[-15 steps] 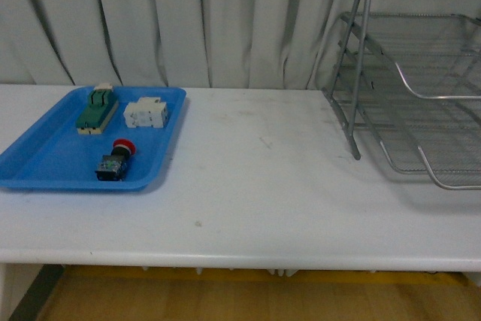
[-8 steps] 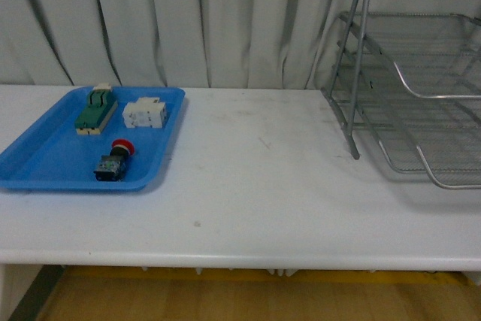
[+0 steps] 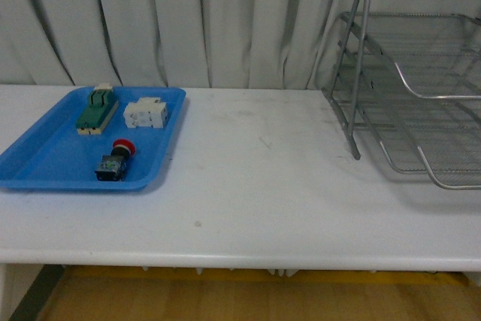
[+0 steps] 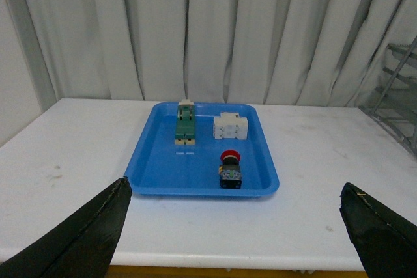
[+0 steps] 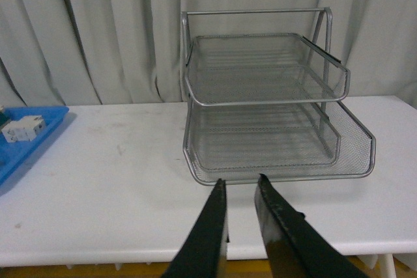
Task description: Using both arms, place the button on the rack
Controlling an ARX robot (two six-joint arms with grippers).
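Button (image 3: 116, 159) in blue tray (image 3: 45, 162), beside green block (image 3: 96, 109), white block (image 3: 146, 113)

ahead of the left gripper (image 4: 234, 185), whose fingers are spread wide, bare table (image 4: 78, 161) runs up to the low rim of the blue tray (image 4: 195, 190). just past that rim the button (image 4: 229, 168) stands alone, with open tray floor on both sides. the white block (image 4: 230, 125) and the green switch block (image 4: 185, 122) lie beyond it and apart from it. the curtain (image 4: 215, 30) closes off the far side. ahead of the right gripper (image 5: 239, 181), fingers nearly together, the table is bare up to the rack (image 5: 260, 73). the rack's tiers open toward this gripper. the top tier roofs the back of the lower ones, and frame posts flank them.
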